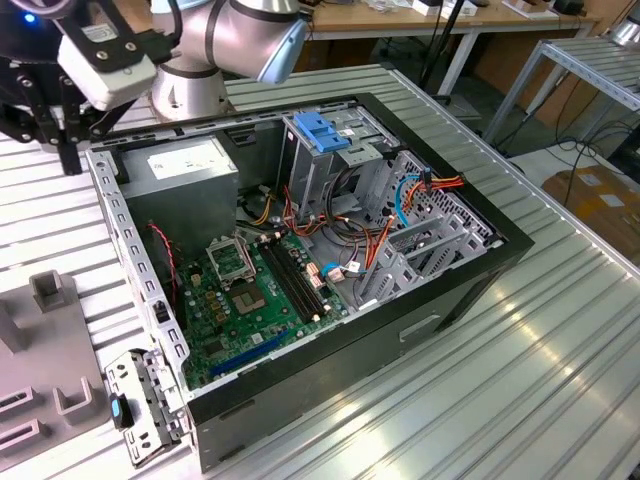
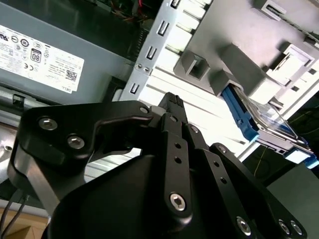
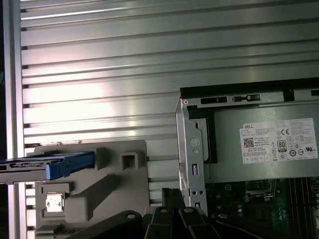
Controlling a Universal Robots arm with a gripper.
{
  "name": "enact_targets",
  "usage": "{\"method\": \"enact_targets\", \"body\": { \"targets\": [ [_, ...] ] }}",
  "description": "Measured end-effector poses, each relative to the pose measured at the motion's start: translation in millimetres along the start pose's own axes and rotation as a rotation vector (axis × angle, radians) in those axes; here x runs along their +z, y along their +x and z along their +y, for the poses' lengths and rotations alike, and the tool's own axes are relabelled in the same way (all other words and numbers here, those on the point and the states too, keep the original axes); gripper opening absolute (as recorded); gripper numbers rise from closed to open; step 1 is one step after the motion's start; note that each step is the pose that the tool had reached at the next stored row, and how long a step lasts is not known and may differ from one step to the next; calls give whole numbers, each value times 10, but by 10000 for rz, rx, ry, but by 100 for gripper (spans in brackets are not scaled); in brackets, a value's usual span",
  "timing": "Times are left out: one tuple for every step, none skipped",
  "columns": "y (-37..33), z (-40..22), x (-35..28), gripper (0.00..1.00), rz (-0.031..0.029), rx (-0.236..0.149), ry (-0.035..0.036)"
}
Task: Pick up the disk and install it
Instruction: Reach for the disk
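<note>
Ribbed aluminium table (image 1: pixel 560 330) carries an open computer case (image 1: pixel 470 260) across the middle of the exterior view, its green motherboard (image 1: pixel 250 290) exposed. Inside the case, toward the exterior view's upper left, sits a grey box with a white sticker (image 1: pixel 190 165). Just to its right, at upper centre, stands a metal cage with a blue handle (image 1: pixel 320 130). A grey fixture (image 1: pixel 60 380) lies on the table at the exterior view's lower left. The arm (image 1: pixel 220 50) reaches in along the top edge, and the gripper (image 1: pixel 68 160) hangs above the table at the exterior view's upper left, outside the case wall.

In the second wrist view the gripper (image 2: pixel 171 98) has its fingertips pressed together with nothing between them. Beyond it, the disk (image 2: pixel 259 124) stands on edge in the grey fixture (image 2: pixel 234 64), blue rail toward the camera, well apart from the gripper.

In the first wrist view the gripper (image 3: pixel 171 193) hovers beside the case corner (image 3: pixel 192 144), again clenched and empty. The disk (image 3: pixel 50 164) shows edge-on, seated in the fixture (image 3: pixel 109 184) on the table (image 3: pixel 99 59), outside the case.
</note>
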State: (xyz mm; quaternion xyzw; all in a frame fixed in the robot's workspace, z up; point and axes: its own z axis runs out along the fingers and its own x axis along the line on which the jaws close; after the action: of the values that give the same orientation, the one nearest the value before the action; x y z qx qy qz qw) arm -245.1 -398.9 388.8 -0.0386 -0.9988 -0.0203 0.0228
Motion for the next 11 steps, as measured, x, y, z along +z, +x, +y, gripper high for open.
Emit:
{"method": "enact_targets", "body": {
  "targets": [
    [44,-3,3,11,-1,1,0],
    [85,-6,5,11,-1,2,-1],
    [154,-11,9,11,0,1,0],
    [203,-15,13,11,-1,0,0],
    [263,-19,17,11,-1,2,0],
    [331,-24,22,11,-1,2,-1],
    [371,-27,24,11,0,1,0],
    [413,-30,27,11,0,1,0],
    [459,-34,30,11,-1,0,0],
    [503,-37,33,11,-1,2,-1],
    [548,-41,37,11,-2,2,-1]
  ]
}}
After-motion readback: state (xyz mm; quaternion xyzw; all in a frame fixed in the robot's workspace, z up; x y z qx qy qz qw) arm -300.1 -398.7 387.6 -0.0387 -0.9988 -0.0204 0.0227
